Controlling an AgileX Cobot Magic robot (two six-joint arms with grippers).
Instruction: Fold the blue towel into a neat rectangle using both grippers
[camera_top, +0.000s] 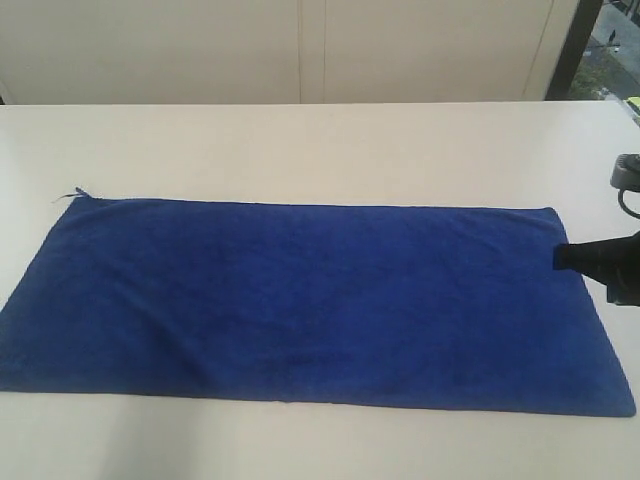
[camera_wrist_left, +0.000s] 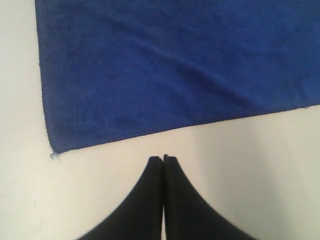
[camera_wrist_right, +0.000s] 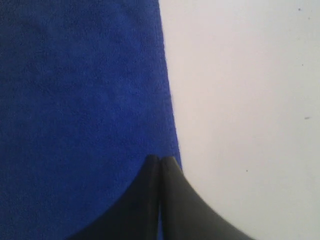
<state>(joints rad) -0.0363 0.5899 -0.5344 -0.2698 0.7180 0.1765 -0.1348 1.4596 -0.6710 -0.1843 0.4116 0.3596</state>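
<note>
The blue towel (camera_top: 300, 300) lies spread flat and unfolded on the white table (camera_top: 300, 150), its long side running left to right, with a loose thread at its far left corner (camera_top: 75, 194). My right gripper (camera_top: 562, 258) reaches in from the right edge and hovers over the towel's right end. In the right wrist view the towel (camera_wrist_right: 80, 100) fills one side and the right gripper (camera_wrist_right: 160, 159) is shut, with nothing between its tips, over the towel's edge. The left wrist view has the left gripper (camera_wrist_left: 163, 158) shut over bare table, a short way off the towel (camera_wrist_left: 175, 65) near a corner. The exterior view leaves the left arm out of frame.
Pale cabinet panels (camera_top: 300, 50) stand behind the table's far edge. A dark window frame (camera_top: 575, 45) rises at the back right. A black part of the right arm (camera_top: 627, 175) sits at the right edge.
</note>
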